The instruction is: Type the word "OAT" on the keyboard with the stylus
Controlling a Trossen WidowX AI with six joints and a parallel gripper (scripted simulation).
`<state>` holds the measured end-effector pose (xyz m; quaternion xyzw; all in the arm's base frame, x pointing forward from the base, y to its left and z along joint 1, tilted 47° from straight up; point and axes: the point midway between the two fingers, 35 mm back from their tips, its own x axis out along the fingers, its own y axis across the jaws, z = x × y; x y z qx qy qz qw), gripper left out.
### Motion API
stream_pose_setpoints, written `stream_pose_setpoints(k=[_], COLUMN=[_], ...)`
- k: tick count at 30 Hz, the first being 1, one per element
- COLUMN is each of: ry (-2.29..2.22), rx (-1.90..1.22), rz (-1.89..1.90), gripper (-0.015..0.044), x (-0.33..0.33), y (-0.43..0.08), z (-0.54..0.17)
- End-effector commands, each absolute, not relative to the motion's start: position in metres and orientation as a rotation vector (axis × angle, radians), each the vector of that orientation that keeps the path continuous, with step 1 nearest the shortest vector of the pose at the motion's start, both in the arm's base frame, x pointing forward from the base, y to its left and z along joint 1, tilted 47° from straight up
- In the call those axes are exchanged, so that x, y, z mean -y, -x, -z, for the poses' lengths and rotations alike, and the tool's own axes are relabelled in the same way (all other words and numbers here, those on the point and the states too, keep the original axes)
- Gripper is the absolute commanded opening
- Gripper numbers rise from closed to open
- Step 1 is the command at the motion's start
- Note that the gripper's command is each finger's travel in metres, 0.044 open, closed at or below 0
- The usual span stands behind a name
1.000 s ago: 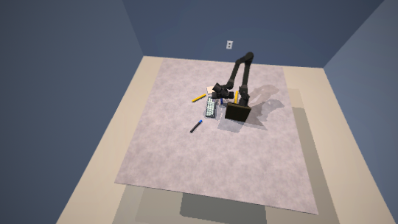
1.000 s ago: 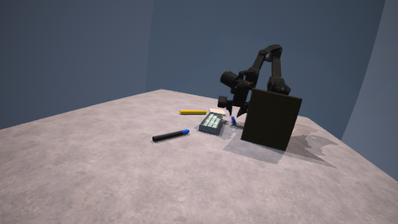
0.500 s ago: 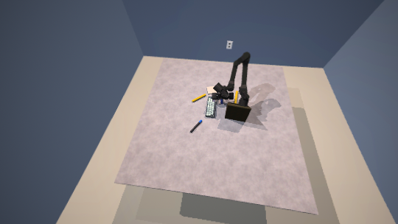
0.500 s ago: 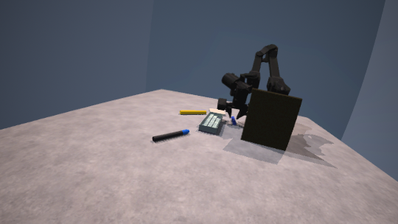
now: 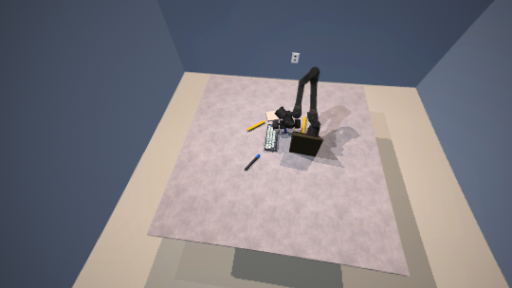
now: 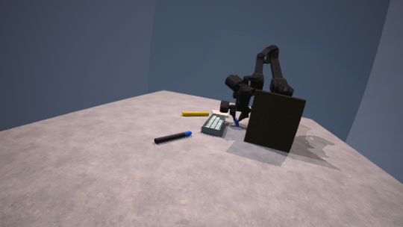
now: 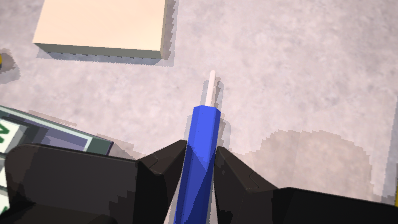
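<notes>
The blue stylus (image 5: 285, 131) (image 6: 236, 122) (image 7: 203, 127) has a thin pale tip that points away from the gripper in the wrist view. My gripper (image 6: 238, 118) (image 7: 201, 150) is shut on it, with one dark finger against each side of the blue body. The stylus is low, at or just over the desk; its shadow lies close beside it. The keyboard (image 5: 271, 139) (image 6: 213, 125) (image 7: 100, 146) lies beside the gripper, to the left in all views. In the wrist view the left finger hides most of it, and a W key shows at the left edge.
A beige block (image 5: 271, 115) (image 7: 102, 25) lies past the keyboard's far end. One yellow stick (image 5: 256, 126) (image 6: 195, 113) lies left of it, another (image 5: 304, 123) right of the gripper. A black marker (image 5: 251, 163) (image 6: 169, 137) lies nearer the cameras. A dark panel (image 5: 305, 144) (image 6: 275, 121) stands by the arm.
</notes>
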<state>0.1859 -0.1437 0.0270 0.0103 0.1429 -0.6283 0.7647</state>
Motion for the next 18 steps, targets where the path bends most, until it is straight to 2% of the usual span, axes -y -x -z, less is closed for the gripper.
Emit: stream_pose_setpoints(k=[1,18], ry=[-0.025,-0.04], rx=[-0.308,-0.324], rz=[1.366,1.365], gripper=[0.0,0.0], x=[0.144,0.133], y=[-0.186,-0.189], z=[-0.027,-0.026])
